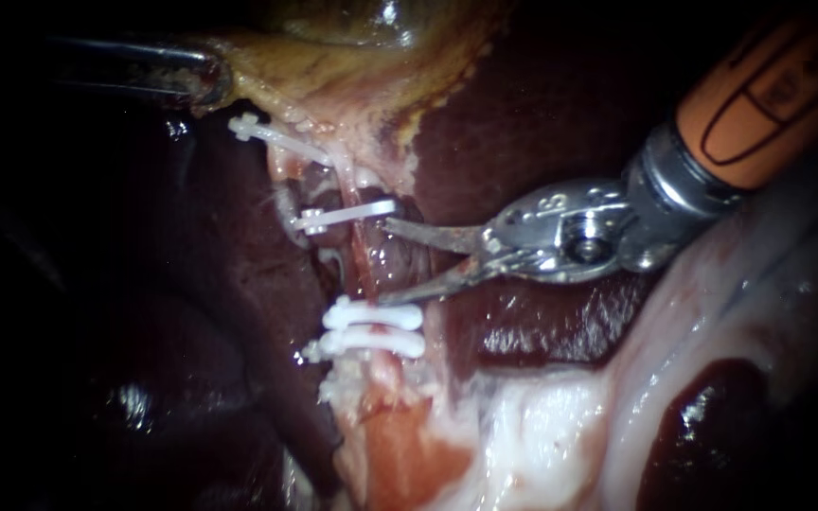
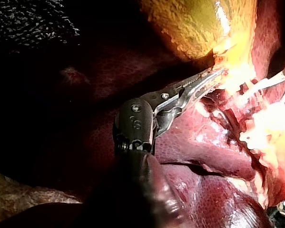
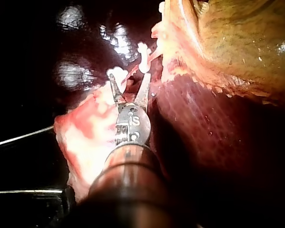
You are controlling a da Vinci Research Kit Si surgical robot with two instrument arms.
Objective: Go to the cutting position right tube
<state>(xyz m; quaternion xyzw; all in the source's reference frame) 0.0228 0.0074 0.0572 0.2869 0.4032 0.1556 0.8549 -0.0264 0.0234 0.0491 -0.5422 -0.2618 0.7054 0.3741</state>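
Gaping wide, right instrument (image 1: 382, 263) blades sit just beside right tube (image 1: 364, 265), between one upper clip (image 1: 345, 216) and two lower clips (image 1: 376, 317). Left instrument (image 2: 210, 77): jaws closed on gallbladder (image 1: 333, 66) edge. Liver (image 1: 542, 104) behind.

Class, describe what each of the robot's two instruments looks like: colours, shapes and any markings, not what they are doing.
The right instrument has an orange sleeve with black outlined markings, a grey metal collar, a silver wrist and two thin pointed blades. The left instrument has a dark shaft, a dark wrist block and long, toothed silver jaws.
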